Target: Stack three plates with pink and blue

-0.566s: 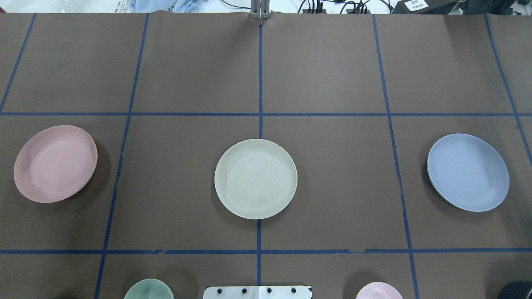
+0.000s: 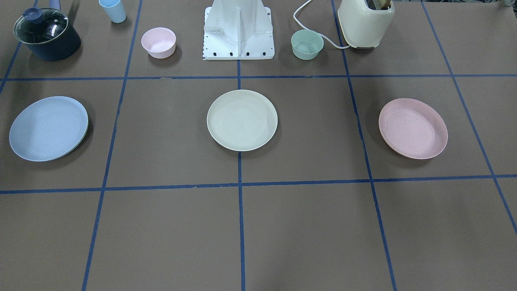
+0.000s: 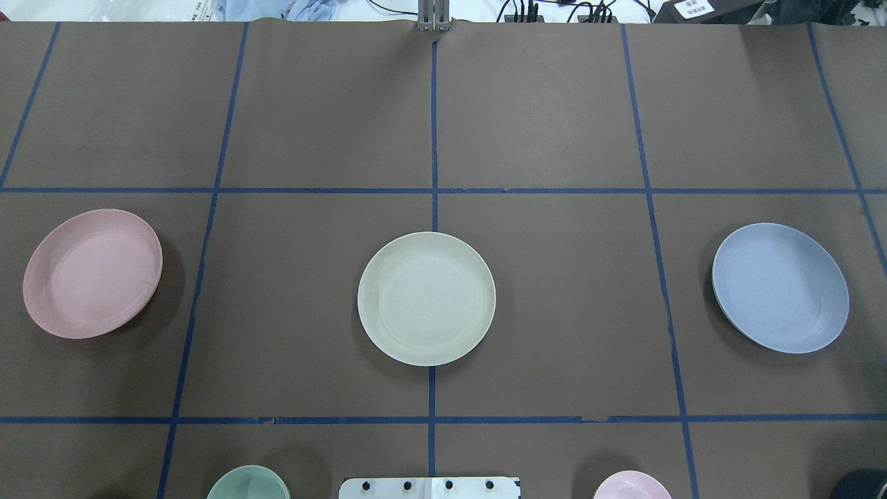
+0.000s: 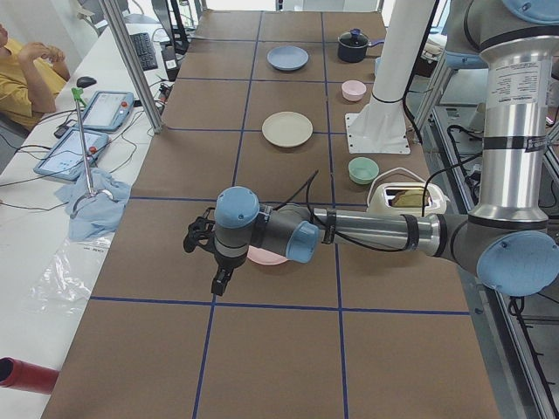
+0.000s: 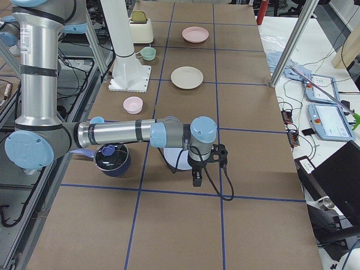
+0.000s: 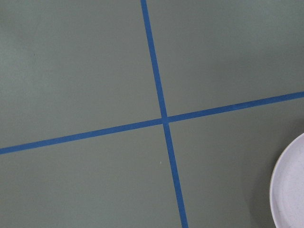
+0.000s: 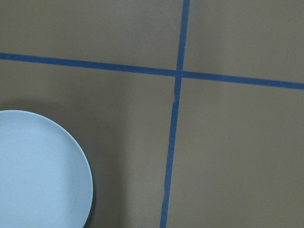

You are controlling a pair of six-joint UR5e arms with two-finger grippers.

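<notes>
Three plates lie apart in a row on the brown table. The pink plate [image 3: 92, 274] is at the left, the cream plate [image 3: 426, 298] in the middle, the blue plate [image 3: 780, 287] at the right. Neither gripper shows in the overhead or front views. In the exterior left view my left gripper [image 4: 219, 283] hangs above the table just beside the pink plate [image 4: 266, 256]. In the exterior right view my right gripper [image 5: 197, 178] hangs beside the blue plate [image 5: 174, 158]. I cannot tell whether either is open or shut. Each wrist view shows a plate's edge and tape lines, no fingers.
Along the robot's side stand a small pink bowl [image 2: 158, 42], a small green bowl [image 2: 307, 44], a lidded dark pot [image 2: 46, 34], a blue cup [image 2: 113, 10], a cream toaster [image 2: 365, 22] and the white robot base [image 2: 238, 32]. Blue tape divides the table into squares.
</notes>
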